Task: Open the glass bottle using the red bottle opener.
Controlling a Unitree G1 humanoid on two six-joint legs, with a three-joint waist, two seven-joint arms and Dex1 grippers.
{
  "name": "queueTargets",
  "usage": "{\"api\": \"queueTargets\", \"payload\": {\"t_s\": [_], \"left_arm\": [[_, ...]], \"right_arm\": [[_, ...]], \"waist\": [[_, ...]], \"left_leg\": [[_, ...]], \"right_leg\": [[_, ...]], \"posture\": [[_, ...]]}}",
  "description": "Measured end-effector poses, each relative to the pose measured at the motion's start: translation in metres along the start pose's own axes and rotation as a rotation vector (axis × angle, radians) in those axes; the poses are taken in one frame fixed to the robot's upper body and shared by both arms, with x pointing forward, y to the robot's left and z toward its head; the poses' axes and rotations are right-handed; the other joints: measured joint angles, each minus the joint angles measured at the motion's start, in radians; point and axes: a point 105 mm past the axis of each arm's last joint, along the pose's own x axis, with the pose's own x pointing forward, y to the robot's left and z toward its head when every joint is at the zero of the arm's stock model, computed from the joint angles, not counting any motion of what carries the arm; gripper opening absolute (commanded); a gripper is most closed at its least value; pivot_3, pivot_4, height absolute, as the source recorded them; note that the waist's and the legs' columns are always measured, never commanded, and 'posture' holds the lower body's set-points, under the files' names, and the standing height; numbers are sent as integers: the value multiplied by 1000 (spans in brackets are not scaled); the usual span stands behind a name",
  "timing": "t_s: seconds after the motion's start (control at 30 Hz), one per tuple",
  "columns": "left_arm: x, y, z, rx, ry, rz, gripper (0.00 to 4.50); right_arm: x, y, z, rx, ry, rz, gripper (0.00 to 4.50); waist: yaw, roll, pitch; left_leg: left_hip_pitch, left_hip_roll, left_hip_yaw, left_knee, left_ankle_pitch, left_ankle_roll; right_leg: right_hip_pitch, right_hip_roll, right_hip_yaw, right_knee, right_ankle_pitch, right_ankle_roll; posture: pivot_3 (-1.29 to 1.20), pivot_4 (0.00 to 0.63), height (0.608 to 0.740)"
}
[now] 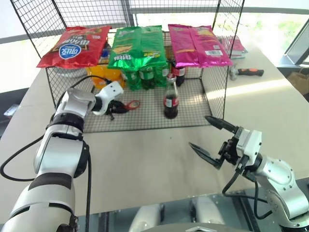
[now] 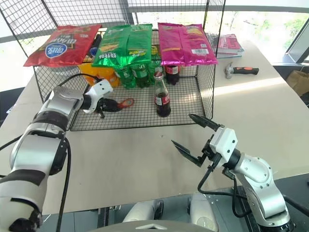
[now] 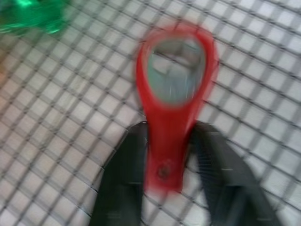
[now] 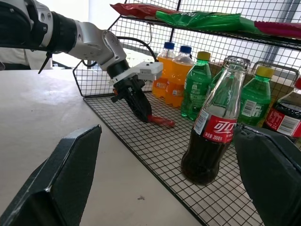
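The left gripper (image 3: 171,183) is pinching the red bottle opener (image 3: 175,94) by its handle on the wire shelf (image 1: 145,121). It should be lifting straight, keeping the ring level. The glass bottle (image 1: 170,99) is standing at three o'clock of it; the right gripper (image 1: 212,140) is waiting spread.

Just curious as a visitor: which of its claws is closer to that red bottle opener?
Left. The left gripper has its fingers around the red bottle opener handle; the right gripper hangs open over the table, outside the rack.
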Motion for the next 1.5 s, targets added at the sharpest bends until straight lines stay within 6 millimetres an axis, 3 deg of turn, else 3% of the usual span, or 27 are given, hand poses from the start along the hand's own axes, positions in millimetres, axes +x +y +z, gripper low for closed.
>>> {"api": "queueTargets", "payload": {"t_s": [0.3, 0.47, 0.63, 0.87, 0.97, 1.13, 1.3, 1.4, 1.5], "left_arm": [[-11, -10, 12, 147, -148, -26, 26], [-19, -6, 22, 232, -237, 106, 26], [-27, -15, 30, 302, -329, 194, 26], [-48, -23, 47, 261, -464, 301, 26], [-58, -40, 47, 35, -565, 221, 26], [-79, -89, 46, -346, -780, -41, 26], [-95, -129, 54, -488, -860, -268, 26], [-104, -149, 65, -508, -903, -381, 26], [-100, -170, 72, -501, -892, -478, 26]], "right_arm": [[2, -1, 2, -11, -9, 8, 4500], [5, -3, -1, -6, -11, 19, 4500], [7, -4, 1, -15, -28, 25, 4500], [8, -5, -1, -9, -23, 38, 4500], [9, -7, 0, -1, -29, 44, 4500], [11, -8, 0, 87, -22, 64, 4500], [20, -11, 5, 165, -17, 70, 4500], [30, -13, 13, 301, -4, 117, 4500], [37, -18, 26, 436, 3, 162, 4500]], "waist": [[-6, -1, 1], [-8, -2, 1], [-11, -2, 1], [-11, -2, 1], [-19, -1, 1], [-16, -1, 1], [-7, -1, 1], [-5, -1, 1], [2, -1, 1]], "left_leg": [[-1, 0, -1, 1, 0, 0], [-1, 0, -1, 1, 0, 0], [-2, 0, -1, 1, 0, 0], [-1, 0, -1, 1, 0, 0], [-1, 1, -1, 0, 0, 0], [0, 1, -1, 0, 0, 0], [1, 1, -1, 0, 0, 0], [1, 1, 0, 0, 0, 0], [1, 1, -1, -1, 0, 0]], "right_leg": [[0, -3, 0, 0, 0, 0], [-1, -4, 0, -1, 0, 0], [-1, -4, 0, -1, 0, 0], [0, -4, 0, -1, 0, 0], [-1, -4, 0, 0, 0, 0], [0, -4, 0, -1, 0, 0], [1, -5, 0, -1, 0, 0], [1, -5, 1, -1, 0, 0], [1, -5, 0, -2, 0, 0]], "posture": [[0, 150, 740], [0, 150, 740], [0, 150, 740], [0, 150, 740], [0, 150, 740], [0, 150, 740], [0, 150, 740], [0, 150, 740], [0, 150, 740]]}}
